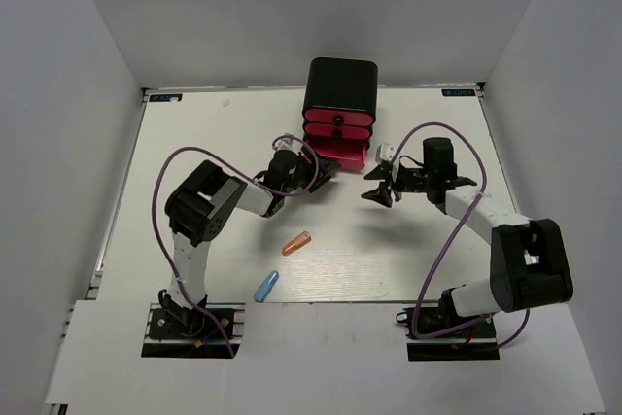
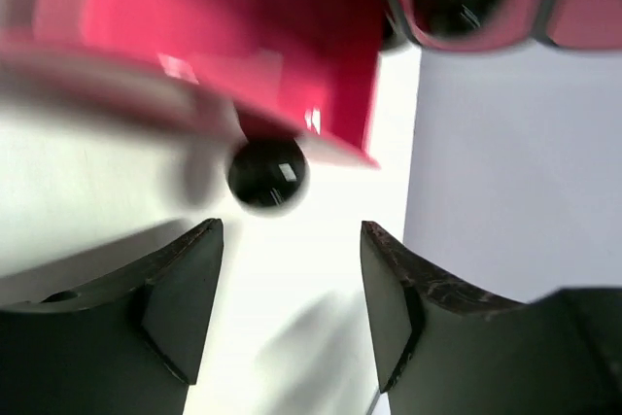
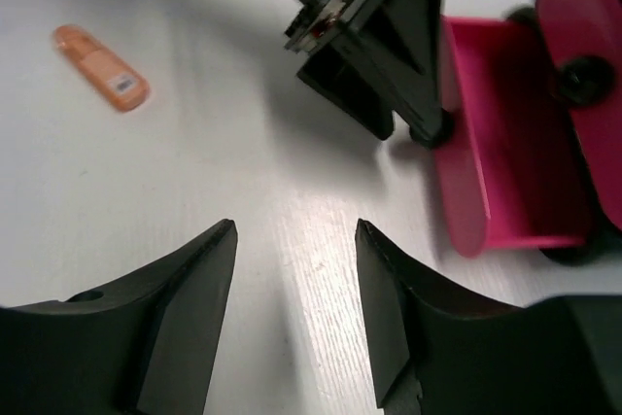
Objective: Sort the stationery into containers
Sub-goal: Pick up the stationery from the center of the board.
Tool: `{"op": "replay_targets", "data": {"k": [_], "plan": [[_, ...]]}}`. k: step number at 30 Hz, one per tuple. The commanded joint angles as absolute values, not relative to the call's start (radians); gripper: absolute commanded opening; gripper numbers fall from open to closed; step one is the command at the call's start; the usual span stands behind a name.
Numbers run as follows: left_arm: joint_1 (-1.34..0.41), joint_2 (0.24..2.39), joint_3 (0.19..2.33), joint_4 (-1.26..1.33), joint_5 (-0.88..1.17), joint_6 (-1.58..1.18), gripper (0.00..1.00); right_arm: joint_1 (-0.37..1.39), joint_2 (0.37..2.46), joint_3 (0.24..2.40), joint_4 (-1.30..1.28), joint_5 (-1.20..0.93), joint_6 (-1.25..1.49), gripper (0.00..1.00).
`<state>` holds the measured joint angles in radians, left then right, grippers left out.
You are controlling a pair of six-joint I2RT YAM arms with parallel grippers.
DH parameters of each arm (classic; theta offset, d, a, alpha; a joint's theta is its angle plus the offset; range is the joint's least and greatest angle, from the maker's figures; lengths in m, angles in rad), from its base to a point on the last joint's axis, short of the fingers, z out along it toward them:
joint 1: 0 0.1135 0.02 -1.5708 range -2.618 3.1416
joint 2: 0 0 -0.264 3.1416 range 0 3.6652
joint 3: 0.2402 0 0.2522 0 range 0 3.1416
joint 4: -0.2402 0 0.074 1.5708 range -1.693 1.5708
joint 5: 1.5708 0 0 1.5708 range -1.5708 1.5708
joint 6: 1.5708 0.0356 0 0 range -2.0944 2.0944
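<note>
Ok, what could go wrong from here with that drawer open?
The left gripper sits open just short of the knob on the pulled-out drawer; a nudge could push it shut. The right gripper is close by, so the arms might clash. The orange capsule may roll when pinched.

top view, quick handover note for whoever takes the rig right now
Left claw: open, empty, just short of the small black knob of the pulled-out bottom bright pink drawer.
Right claw: open, empty, beside that drawer.
Stubby orange capsule and stubby blue capsule: loose on the white table, apart.
Done: bottom drawer of the glossy black cabinet open.
Left to do: both capsules into drawers.
</note>
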<state>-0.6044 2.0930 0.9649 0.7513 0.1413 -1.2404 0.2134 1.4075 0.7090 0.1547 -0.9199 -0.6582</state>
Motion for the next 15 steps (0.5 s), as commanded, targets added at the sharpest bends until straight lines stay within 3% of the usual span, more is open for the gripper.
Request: {"op": "replay_targets", "data": {"k": [1, 8, 11, 13, 15], "plan": [[-0.609, 1.933, 0.899, 0.713, 0.198, -1.189, 0.69, 0.213, 1.422, 0.788, -0.184, -1.124, -1.030, 0.58], [-0.591, 1.624, 0.744, 0.545, 0.206, -1.080, 0.71, 0.238, 1.578, 0.963, -0.789, -1.184, -1.695, 0.69], [-0.581, 1.481, 0.698, 0.350, 0.120, -0.991, 0.80, 0.291, 1.659, 1.020, -0.966, -1.161, -1.894, 0.69], [-0.572, 1.343, 0.675, 0.200, 0.045, -0.927, 0.91, 0.327, 1.680, 1.034, -0.963, -1.141, -1.894, 0.69], [-0.572, 1.258, 0.666, 0.050, 0.011, -0.864, 0.95, 0.403, 1.703, 1.035, -0.901, -1.094, -1.830, 0.69]]}}
